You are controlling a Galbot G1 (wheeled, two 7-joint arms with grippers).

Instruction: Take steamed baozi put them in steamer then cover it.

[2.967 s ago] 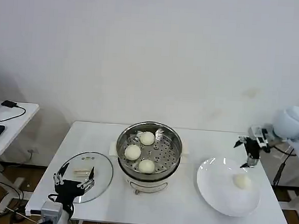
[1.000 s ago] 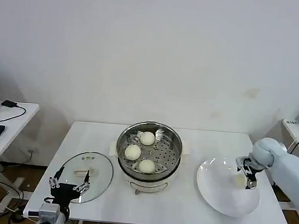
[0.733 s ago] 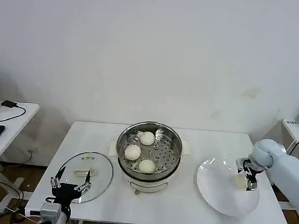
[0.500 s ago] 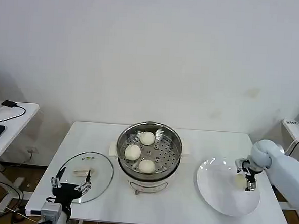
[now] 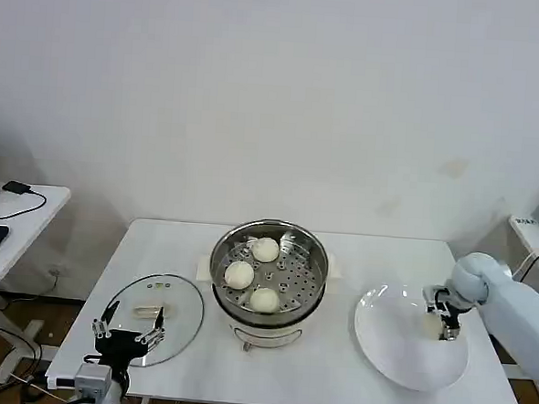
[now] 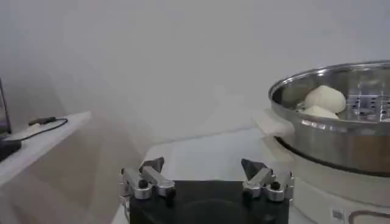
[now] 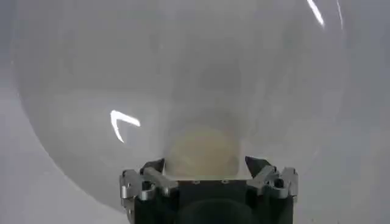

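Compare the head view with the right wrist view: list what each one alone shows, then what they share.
Head view alone: the steamer holding three buns, the glass lid lying on the table to the robot's left, and the left end effector, open, at the table's near edge by the lid.

Right wrist view alone: a close look at the last bun sitting between the right end effector's fingers.

Both: the white plate, that bun and the right end effector over it.

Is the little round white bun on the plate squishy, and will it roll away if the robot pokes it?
The small round cream-white bun looks smooth and puffy, so it is probably soft and could dent if squeezed hard. Being rounded, it might roll a little on the flat glossy white plate. The right gripper sits around it, fingers open, which should stop it.
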